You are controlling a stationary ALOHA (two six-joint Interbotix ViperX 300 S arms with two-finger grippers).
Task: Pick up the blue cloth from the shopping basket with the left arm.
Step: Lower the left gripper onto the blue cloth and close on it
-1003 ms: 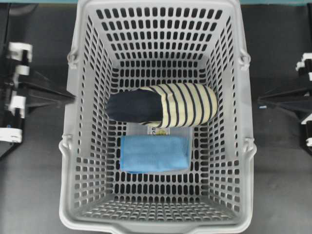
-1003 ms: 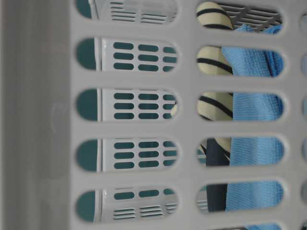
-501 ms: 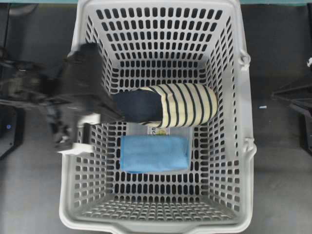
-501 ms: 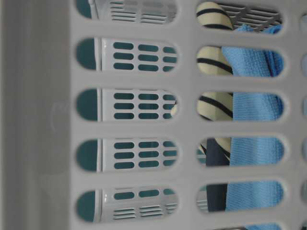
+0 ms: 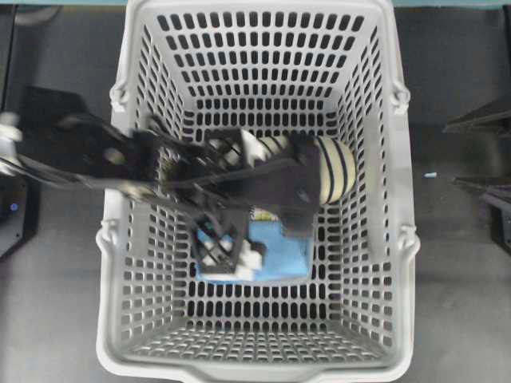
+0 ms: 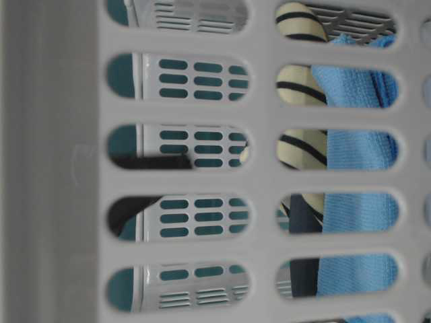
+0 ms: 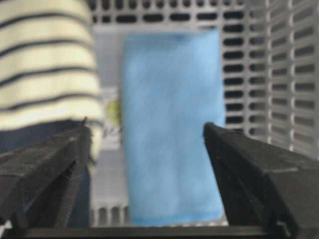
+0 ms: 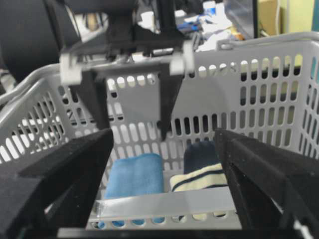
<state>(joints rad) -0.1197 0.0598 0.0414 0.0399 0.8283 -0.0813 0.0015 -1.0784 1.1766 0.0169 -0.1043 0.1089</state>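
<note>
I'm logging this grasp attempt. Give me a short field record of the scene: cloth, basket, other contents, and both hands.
target: blue cloth, flat on the basket floor, not held
container: shopping basket, light grey
other contents: striped garment, beside the cloth; some packaging under both
left hand: left hand, open, above the cloth inside the basket, not touching it
right hand: right hand, open, outside the basket, holding nothing

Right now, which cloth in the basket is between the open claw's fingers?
The plain blue cloth. The left gripper frames it, while the striped garment lies off to one side.
</note>
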